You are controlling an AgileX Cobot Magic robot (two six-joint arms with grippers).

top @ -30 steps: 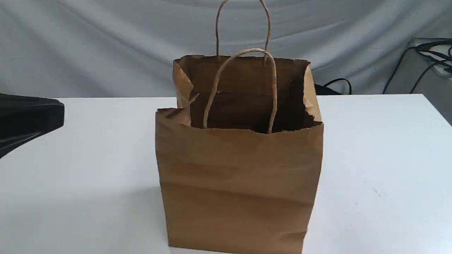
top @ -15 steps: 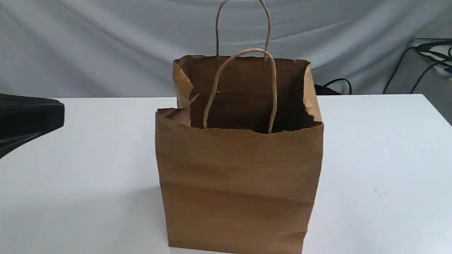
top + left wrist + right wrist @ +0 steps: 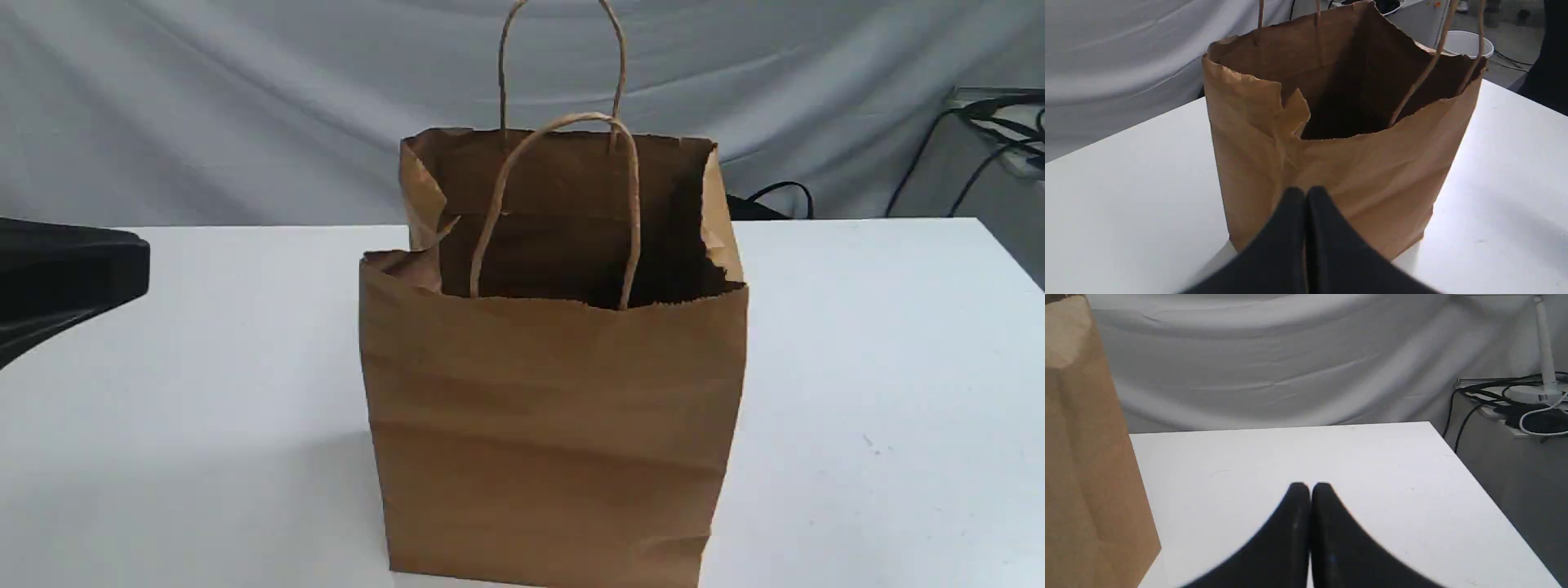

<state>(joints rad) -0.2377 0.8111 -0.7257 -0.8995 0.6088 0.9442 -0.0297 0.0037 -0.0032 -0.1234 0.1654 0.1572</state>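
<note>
A brown paper bag (image 3: 555,425) stands upright and open on the white table (image 3: 882,343), its two twine handles (image 3: 555,196) raised. The bag (image 3: 1339,163) fills the left wrist view, one corner of its rim torn and folded inward; its inside is dark. My left gripper (image 3: 1305,194) is shut and empty, a short way from the bag's side. A black part of the left arm (image 3: 65,278) shows at the exterior view's left edge. My right gripper (image 3: 1310,488) is shut and empty above bare table, with the bag (image 3: 1086,457) off to one side.
A grey cloth backdrop (image 3: 245,98) hangs behind the table. Black cables (image 3: 996,122) lie on a side stand beyond the table's far right corner, with a white lamp base (image 3: 1533,392) there. A white bucket (image 3: 1466,43) stands on the floor behind the bag.
</note>
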